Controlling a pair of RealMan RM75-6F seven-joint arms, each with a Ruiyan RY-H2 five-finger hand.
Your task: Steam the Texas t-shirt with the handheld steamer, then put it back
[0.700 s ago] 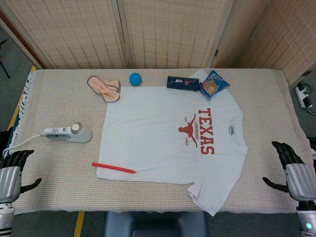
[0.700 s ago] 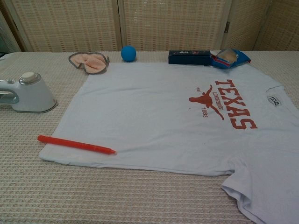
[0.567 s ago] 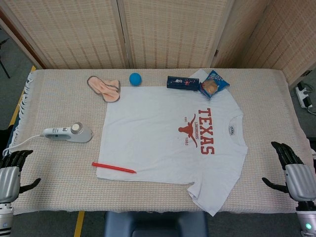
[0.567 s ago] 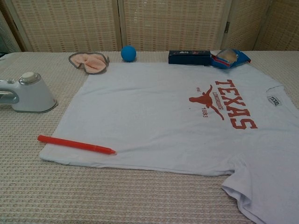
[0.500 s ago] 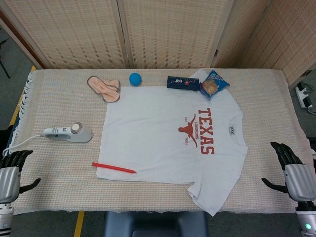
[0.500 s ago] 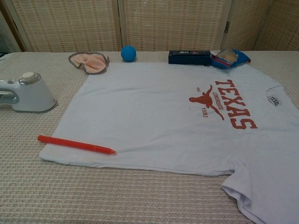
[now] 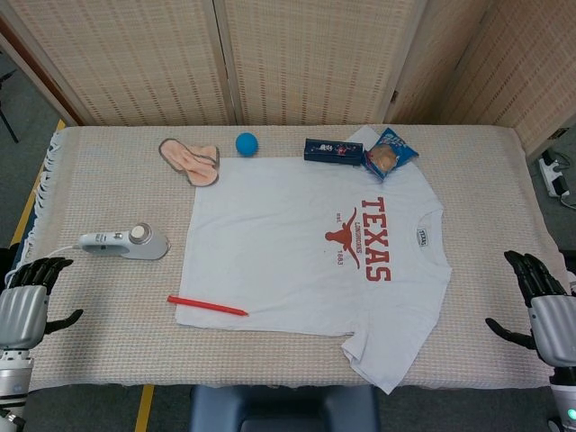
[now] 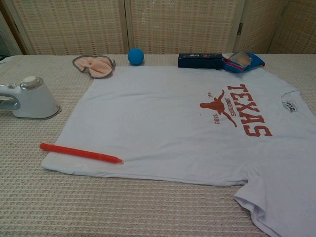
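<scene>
While both hands are still at the near corners of the table (image 7: 108, 346), the left is already moving forward, and the task looks barely begun: the step in hand is the reach for the steamer. The Texas t-shirt (image 7: 288, 243) lies spread flat across the middle, white, its red print toward the right, one sleeve hanging off the near edge. A red pen (image 7: 207, 306) lies on its near left hem and probably wants clearing before steaming. The handheld steamer (image 7: 124, 241), white with a round top button, rests on the cloth left of the shirt, its cord trailing left. The left hand (image 7: 22, 306), empty with fingers spread, is nearest it and, I judge, must travel far and right to wrap the handle. The right hand (image 7: 544, 301) is likewise empty and spread.
</scene>
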